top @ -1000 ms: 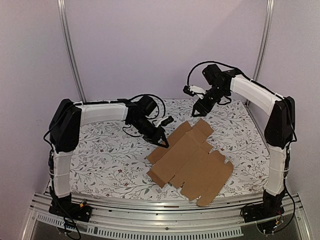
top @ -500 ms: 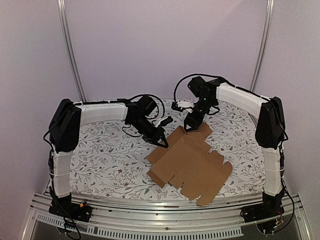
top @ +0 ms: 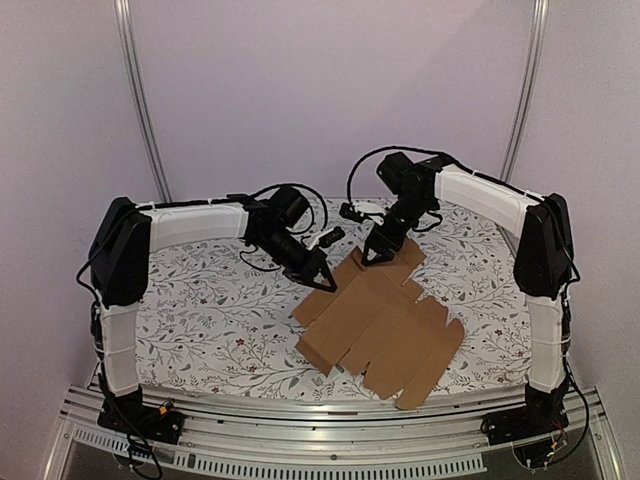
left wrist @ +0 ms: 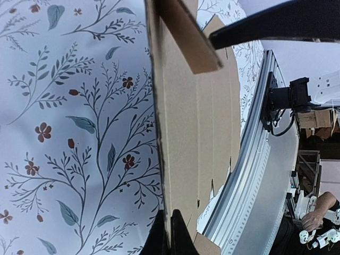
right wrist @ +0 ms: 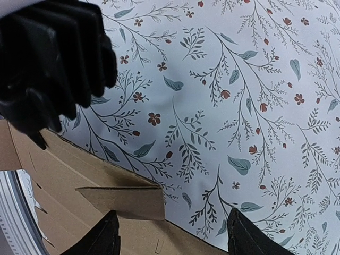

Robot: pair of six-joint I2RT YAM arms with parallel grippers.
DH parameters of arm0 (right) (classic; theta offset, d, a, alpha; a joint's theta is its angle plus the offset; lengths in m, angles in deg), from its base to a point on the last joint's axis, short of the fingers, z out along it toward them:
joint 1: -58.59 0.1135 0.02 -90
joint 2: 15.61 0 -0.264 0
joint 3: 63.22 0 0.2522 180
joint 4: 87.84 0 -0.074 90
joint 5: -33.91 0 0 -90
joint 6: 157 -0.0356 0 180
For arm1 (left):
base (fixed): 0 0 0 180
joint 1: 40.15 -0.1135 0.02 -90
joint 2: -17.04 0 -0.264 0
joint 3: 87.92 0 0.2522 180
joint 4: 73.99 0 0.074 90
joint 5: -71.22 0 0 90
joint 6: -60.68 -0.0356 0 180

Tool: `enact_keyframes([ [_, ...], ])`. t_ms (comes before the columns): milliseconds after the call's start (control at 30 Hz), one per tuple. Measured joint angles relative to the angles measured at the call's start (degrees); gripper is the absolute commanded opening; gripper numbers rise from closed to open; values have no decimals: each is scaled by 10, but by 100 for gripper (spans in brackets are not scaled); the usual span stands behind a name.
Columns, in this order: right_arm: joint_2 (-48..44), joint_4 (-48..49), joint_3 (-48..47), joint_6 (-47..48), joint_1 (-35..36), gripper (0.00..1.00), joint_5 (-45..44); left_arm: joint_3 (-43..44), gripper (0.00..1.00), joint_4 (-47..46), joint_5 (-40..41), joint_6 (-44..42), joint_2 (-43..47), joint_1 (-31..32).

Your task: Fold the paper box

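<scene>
We see the left gripper (left wrist: 169,237) pinched shut on the box's (top: 385,320) edge; the right gripper (right wrist: 175,234) stands partly open, straddling a raised flap (right wrist: 125,202).

The paper box (top: 385,320) is plain brown. The table cover (top: 210,310) is white with blue-green leaves, thin dark twigs and little red flowers all over. The left arm (top: 195,222) and right arm (top: 490,192) are white with black joints. The wall (top: 330,90) is pale purple.
</scene>
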Motion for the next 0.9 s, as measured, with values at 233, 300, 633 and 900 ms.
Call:
enact_keyframes([
  [233,16,0,-12,-14,0,59,32,-18,0,-9,0,-9,19,2],
  [300,18,-1,-12,-15,0,59,37,-22,0,-11,2,-12,21,2],
  [633,-13,-8,12,-9,2,69,21,-24,4,-10,14,-17,23,0],
  [900,-183,-7,146,10,2,72,1,6,6,-1,42,-41,-19,-3],
])
